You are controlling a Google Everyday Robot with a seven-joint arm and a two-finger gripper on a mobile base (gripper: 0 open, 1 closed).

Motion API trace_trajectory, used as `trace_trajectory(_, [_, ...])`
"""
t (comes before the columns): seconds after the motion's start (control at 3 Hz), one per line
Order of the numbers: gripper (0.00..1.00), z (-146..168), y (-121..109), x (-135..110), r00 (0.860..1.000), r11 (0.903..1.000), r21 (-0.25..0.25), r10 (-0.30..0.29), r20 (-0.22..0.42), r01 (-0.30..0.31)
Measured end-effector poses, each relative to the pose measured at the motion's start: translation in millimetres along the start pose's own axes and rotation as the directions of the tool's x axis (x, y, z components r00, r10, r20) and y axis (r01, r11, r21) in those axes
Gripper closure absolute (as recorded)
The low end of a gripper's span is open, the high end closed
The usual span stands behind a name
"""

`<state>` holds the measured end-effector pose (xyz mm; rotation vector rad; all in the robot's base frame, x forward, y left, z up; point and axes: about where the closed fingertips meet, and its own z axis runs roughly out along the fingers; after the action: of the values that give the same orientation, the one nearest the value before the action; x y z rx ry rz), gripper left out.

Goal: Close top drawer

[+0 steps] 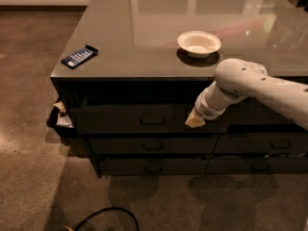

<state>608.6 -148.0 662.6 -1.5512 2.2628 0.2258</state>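
The top drawer (130,119) is a wide dark-grey drawer under the counter's front edge, with a small bar handle (153,121) at its centre. It stands almost flush with the cabinet front, with a wide dark gap above its panel. My gripper (195,121) is at the end of the white arm (250,88) that reaches in from the right. Its tan tip presses against the right end of the drawer's front panel.
A white bowl (198,44) and a blue packet (79,56) lie on the glossy counter top (144,23). Lower drawers (153,146) sit below, narrower ones (281,144) at right. A bin with scraps (60,118) hangs at the cabinet's left. A black cable (103,215) lies on the floor.
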Motion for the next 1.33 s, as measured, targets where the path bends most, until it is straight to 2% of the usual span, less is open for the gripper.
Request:
trace_trajectory(0.33, [0.11, 6.1, -8.6, -13.9, 1.0, 0.9997, 0.003, -0.025, 0.012, 0.025])
trace_trajectory(0.67, [0.0, 3.6, -2.7, -14.7, 0.999, 0.9987, -0.003, -0.051, 0.018, 0.051])
trace_trajectory(1.33, [0.0, -1.3, 12.9, -13.1, 0.993, 0.9906, -0.064, -0.12, 0.022, 0.121])
